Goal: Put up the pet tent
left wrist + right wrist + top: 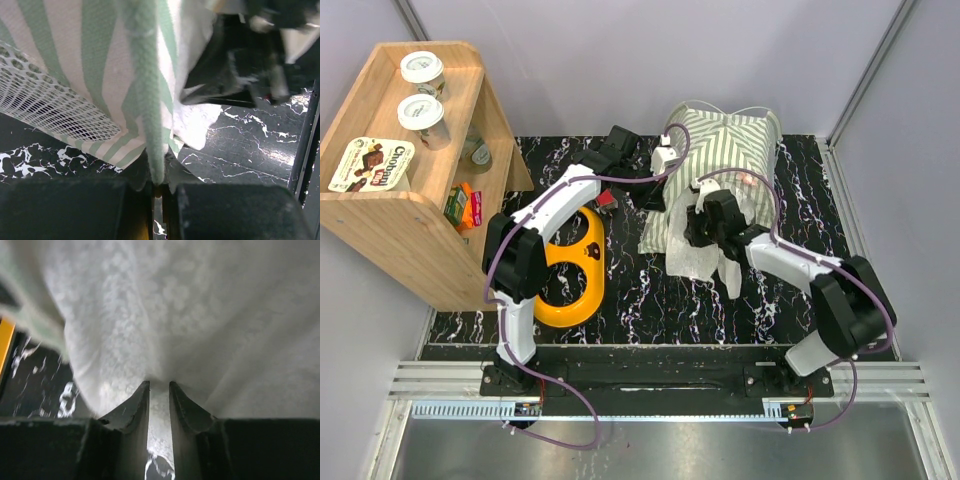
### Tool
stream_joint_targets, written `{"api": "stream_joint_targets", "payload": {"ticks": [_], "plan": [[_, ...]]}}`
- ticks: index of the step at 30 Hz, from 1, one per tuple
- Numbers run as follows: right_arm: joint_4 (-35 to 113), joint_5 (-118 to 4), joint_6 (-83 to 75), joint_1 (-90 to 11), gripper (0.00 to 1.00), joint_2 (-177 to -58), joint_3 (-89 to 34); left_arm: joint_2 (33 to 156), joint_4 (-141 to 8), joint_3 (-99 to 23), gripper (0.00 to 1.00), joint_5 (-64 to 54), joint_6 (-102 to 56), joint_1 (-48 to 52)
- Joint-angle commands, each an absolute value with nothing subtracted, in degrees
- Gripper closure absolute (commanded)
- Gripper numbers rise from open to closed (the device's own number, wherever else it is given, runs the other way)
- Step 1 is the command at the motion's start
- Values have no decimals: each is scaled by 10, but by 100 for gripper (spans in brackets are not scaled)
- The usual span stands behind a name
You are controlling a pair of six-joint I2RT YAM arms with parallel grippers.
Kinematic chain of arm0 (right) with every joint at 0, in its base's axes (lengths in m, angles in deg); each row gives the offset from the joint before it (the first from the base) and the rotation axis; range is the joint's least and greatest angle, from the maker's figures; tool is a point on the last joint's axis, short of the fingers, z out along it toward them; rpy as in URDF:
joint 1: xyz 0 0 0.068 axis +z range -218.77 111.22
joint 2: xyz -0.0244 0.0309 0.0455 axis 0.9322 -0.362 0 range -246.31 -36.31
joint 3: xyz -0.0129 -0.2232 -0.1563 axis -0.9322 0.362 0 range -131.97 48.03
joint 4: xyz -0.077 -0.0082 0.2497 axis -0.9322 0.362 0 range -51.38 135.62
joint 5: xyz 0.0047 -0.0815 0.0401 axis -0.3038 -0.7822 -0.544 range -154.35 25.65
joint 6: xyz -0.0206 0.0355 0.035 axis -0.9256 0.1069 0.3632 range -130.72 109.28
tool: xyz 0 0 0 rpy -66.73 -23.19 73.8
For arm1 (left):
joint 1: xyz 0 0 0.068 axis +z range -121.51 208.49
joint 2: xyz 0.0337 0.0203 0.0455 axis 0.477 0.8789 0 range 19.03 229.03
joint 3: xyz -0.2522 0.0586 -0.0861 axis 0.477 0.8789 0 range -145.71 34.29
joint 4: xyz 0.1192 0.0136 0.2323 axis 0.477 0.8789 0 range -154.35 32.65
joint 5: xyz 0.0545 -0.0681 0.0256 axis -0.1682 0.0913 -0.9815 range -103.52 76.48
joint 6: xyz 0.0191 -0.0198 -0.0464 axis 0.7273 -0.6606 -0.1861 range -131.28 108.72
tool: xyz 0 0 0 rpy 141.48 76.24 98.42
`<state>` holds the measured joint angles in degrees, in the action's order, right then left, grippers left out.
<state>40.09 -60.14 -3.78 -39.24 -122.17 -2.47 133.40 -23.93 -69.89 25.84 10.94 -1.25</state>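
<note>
Near the far edge of the bench (650,290), the left pincer (157,184) clenched a green seam (149,100) of the pet tent (730,145); the right pincer (159,388) was part open at its white lace curtain (200,315).

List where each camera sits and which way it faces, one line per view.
Top external: above and behind the bases, looking down on the table and pet tent; both arms show.
Left wrist: on the left arm, facing along the left gripper, shut on the tent's green seam.
Right wrist: on the right arm, facing along the right gripper, part open at white lace.
Shared: both wrist views show the pet tent's fabric.
</note>
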Motion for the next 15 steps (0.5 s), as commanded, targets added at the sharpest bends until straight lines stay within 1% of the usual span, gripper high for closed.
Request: {"api": "stream_joint_targets", "payload": {"ticks": [1, 3, 4, 5, 10, 13, 15], "plan": [[291, -712, 18, -400, 73, -1275, -86, 1312, -239, -700, 100, 273, 111, -11], [263, -732, 28, -400, 73, -1296, -99, 1308, -235, -695, 100, 273, 116, -12], [242, -783, 33, -400, 73, -1320, -112, 1304, -234, -691, 100, 274, 120, -12], [234, -808, 32, -401, 73, -1327, -116, 1304, -233, -690, 100, 274, 121, -12], [187, -905, 32, -402, 70, -1353, -125, 1305, -229, -691, 100, 277, 124, -13], [150, -921, 42, -403, 69, -1359, -128, 1306, -228, -691, 100, 277, 125, -13], [161, -907, 40, -403, 69, -1368, -142, 1305, -227, -692, 100, 276, 125, -13]]}}
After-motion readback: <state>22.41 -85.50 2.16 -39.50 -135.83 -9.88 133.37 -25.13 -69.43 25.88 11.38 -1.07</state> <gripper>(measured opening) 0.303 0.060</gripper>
